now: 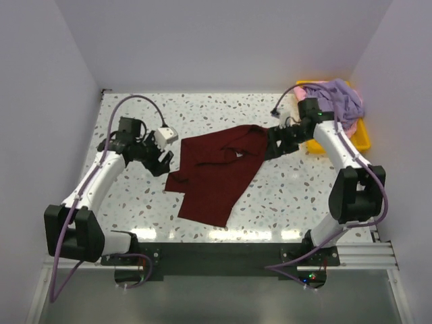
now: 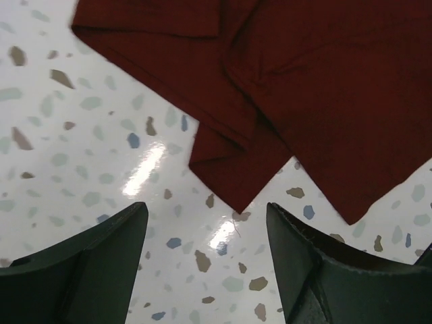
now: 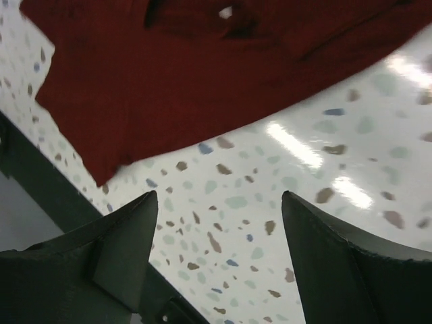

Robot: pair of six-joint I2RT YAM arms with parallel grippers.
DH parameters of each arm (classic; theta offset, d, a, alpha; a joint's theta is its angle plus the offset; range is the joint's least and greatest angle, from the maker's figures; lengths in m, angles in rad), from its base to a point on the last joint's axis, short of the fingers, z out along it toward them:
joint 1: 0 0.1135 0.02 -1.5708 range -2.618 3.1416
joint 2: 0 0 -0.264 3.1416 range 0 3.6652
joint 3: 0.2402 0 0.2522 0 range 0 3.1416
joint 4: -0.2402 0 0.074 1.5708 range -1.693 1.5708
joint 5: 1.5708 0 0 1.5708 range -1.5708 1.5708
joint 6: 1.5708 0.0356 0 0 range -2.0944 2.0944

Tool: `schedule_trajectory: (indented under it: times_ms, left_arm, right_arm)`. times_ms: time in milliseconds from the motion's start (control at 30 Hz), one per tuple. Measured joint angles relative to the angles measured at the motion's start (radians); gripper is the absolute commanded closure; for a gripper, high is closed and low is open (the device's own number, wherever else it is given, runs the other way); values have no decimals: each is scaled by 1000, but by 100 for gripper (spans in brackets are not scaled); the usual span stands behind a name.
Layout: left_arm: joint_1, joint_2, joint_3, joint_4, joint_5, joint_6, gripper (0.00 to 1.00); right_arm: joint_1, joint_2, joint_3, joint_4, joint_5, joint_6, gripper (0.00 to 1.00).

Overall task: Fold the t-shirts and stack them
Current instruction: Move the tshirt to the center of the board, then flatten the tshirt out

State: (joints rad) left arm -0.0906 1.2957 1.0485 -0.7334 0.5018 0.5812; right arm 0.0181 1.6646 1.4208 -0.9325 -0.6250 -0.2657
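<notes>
Left fingers (image 2: 74, 270) apart, empty | right fingers (image 3: 358, 270) apart, empty | maroon t-shirt (image 1: 216, 175) soft, rumpled

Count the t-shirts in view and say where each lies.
3. The maroon t-shirt lies rumpled in the middle of the table; the lavender t-shirt and pale pink t-shirt are heaped in the yellow tray, far right. Others may hide beneath.

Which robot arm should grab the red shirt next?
Probably the right. The open right gripper has a long edge of the maroon t-shirt just ahead of it.
</notes>
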Motion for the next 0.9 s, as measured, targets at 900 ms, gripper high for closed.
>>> schedule_trajectory:
  times_ms: [900]
  left_arm:
    - [-113, 354, -119, 224, -248, -157, 40]
  right_arm:
    - [1116, -34, -274, 351, 495, -114, 30]
